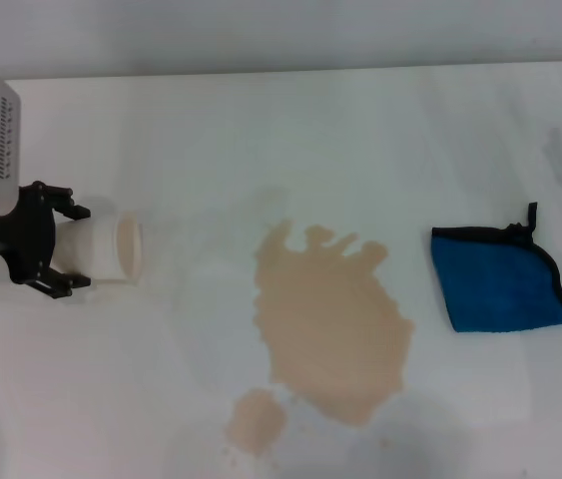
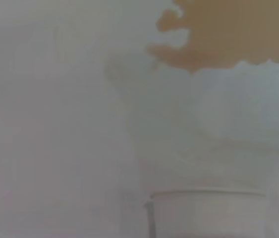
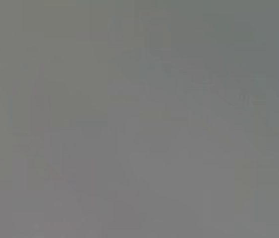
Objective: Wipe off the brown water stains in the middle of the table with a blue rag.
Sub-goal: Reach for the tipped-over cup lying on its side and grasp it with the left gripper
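While the left gripper (image 1: 66,249) is open around the tipped cream paper cup (image 1: 111,249) near the white table's (image 1: 261,120) left edge, more liquid could spill. Mid-table, the tan-brown water stains (image 1: 330,324) sit unwiped; the folded blue rag (image 1: 500,279) lies toward the right edge, the right gripper unseen.

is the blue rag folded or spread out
Folded: the blue rag lies as a wedge with one rounded black-edged side, flat on the table.

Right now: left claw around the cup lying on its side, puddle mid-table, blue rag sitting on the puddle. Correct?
Not quite. In the head view the blue rag lies apart from the puddle, on bare table toward the robot's right. Left claw around the tipped cup stands.
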### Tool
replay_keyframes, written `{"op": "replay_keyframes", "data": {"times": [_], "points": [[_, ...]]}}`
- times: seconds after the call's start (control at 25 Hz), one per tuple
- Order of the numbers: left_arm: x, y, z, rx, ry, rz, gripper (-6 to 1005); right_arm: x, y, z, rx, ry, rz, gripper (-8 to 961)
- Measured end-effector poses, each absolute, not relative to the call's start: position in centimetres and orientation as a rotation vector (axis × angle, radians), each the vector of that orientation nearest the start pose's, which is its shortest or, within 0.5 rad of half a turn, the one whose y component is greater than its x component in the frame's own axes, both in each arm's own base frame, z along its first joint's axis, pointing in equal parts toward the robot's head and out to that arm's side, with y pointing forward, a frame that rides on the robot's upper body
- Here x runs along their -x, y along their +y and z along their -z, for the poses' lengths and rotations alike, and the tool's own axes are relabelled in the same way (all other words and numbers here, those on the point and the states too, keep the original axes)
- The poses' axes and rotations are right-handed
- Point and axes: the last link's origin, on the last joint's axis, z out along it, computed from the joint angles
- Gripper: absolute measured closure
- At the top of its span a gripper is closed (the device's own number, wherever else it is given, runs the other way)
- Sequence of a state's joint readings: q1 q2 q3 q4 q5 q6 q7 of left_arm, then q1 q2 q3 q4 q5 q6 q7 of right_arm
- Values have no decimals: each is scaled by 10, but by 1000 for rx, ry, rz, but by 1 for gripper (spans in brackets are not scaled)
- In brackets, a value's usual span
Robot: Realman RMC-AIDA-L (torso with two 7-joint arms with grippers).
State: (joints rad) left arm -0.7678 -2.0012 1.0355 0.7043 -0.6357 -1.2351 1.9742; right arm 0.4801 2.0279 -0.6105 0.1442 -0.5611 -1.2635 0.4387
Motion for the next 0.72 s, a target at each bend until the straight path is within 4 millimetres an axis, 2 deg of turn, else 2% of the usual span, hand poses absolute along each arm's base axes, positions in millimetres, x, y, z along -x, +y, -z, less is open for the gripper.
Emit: {"op": "replay_keyframes", "data": {"times": [0.72], "points": [[259,404,15,2826,318,-497,122,-380,311,-32,1258,828,-824,98]]}}
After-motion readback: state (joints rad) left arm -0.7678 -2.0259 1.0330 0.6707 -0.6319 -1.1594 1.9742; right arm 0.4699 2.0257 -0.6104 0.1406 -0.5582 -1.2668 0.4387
